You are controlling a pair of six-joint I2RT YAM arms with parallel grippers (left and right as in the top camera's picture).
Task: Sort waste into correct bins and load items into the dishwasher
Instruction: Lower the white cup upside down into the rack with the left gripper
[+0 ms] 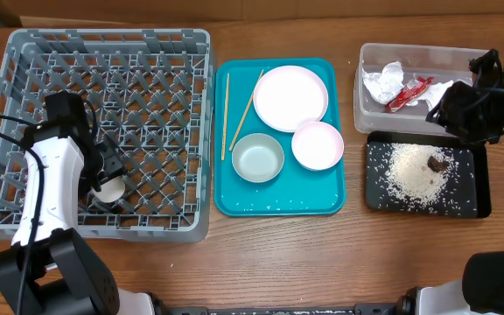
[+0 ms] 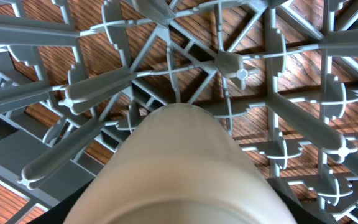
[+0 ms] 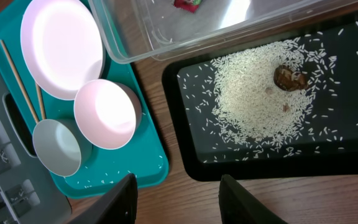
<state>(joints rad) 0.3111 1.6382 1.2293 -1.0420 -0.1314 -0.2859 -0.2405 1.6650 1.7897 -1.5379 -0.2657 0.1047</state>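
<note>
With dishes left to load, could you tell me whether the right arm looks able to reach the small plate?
Probably yes: the right gripper is open and empty, and the small plate lies uncovered on the teal tray nearby.

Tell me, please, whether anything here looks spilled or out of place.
Yes: a few loose rice grains lie scattered on the teal tray, along its front edge near the grey bowl, apart from the main rice pile in the black tray. Nothing else stands out.

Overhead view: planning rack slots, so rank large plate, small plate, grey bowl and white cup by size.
1. large plate
2. small plate and grey bowl, about alike
3. white cup, smallest, though partly hidden
</note>
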